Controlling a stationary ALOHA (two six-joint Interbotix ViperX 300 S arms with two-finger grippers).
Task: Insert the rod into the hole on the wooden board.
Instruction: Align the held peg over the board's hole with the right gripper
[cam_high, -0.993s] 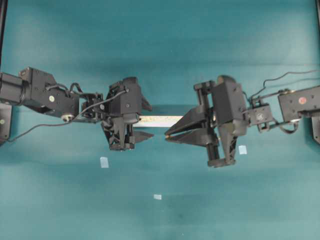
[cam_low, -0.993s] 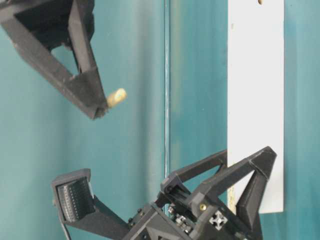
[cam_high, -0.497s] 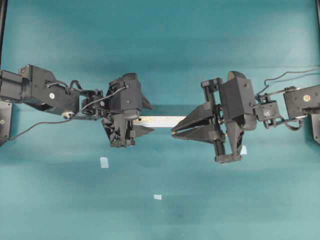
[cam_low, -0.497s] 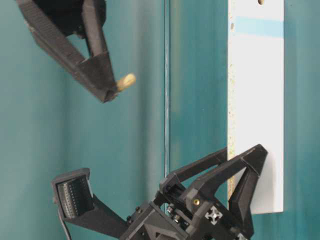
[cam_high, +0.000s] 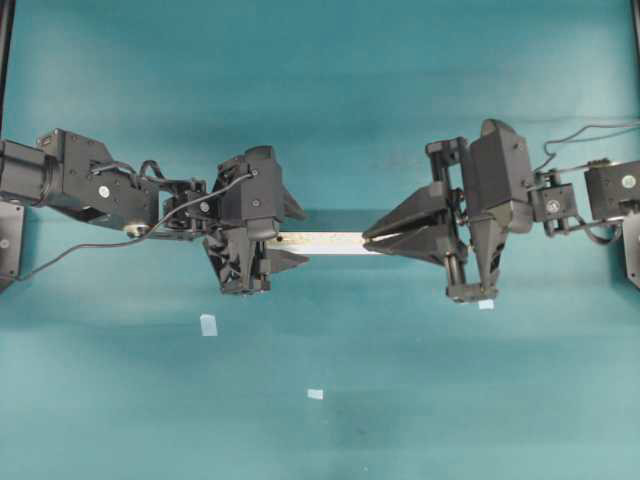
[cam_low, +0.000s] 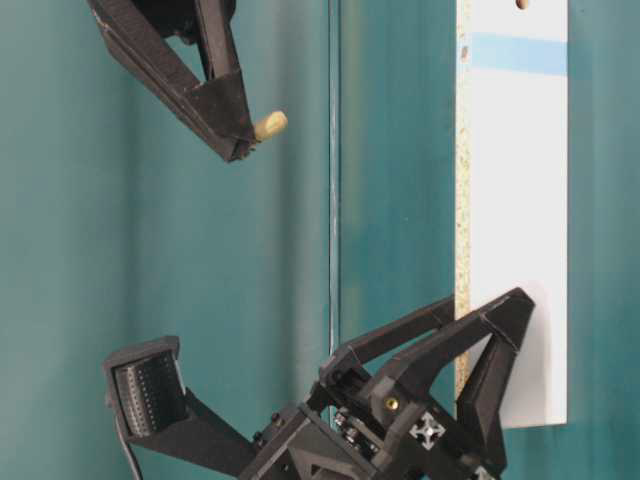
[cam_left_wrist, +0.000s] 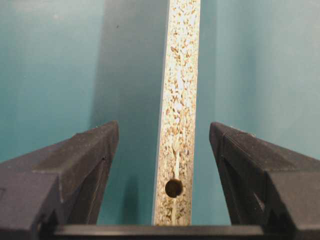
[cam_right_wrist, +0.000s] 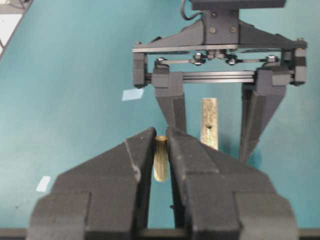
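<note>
Right pincer (cam_right_wrist: 160, 150): closed on the rod (cam_right_wrist: 160, 158), which is held above the teal surface (cam_high: 320, 100), clear of the wooden board (cam_high: 320, 241).

Left pincer (cam_left_wrist: 165, 150): spread wide, a finger on each side of the board's near end; contact cannot be told.

Board: stood on its long edge. One hole (cam_left_wrist: 174, 188) is seen between the left fingers; a blue stripe marks the far end.
</note>
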